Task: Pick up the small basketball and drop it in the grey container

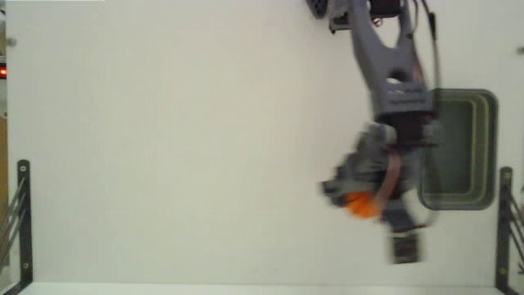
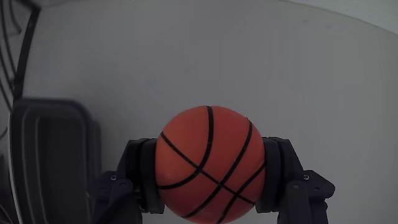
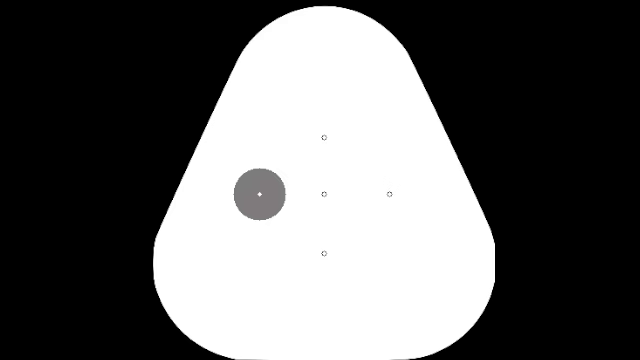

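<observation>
**Ball clamped beside the tub**

At the left edge of the fixed view, a black metal bracket stands by the white table. Further right, the gripper pinches the small basketball, just left of the grey container, whose left side the arm covers. In the wrist view both fingers press the ball's sides; the container lies left.

We see the small basketball, orange with thin black seams, pinched on both sides, just left of the grey container in the fixed view and outside its rim. That container is a rectangular grey-green tub with rounded corners, lying flat, hollow upward.
</observation>
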Motion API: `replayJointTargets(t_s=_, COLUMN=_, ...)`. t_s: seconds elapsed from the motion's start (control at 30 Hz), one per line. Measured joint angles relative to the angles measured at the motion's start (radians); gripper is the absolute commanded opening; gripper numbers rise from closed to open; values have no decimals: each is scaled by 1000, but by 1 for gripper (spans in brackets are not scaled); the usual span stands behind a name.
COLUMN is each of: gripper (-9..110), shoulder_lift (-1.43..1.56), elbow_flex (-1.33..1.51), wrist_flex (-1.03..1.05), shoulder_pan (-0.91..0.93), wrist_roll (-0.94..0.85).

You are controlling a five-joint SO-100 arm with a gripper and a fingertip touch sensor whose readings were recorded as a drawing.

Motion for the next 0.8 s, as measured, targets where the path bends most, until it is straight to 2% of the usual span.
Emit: replayJointTargets(t_s=0.8, gripper=76, shoulder_lift=-20, elbow_flex=-57, wrist_flex=21, shoulder_pan=-413, wrist_roll=-2)
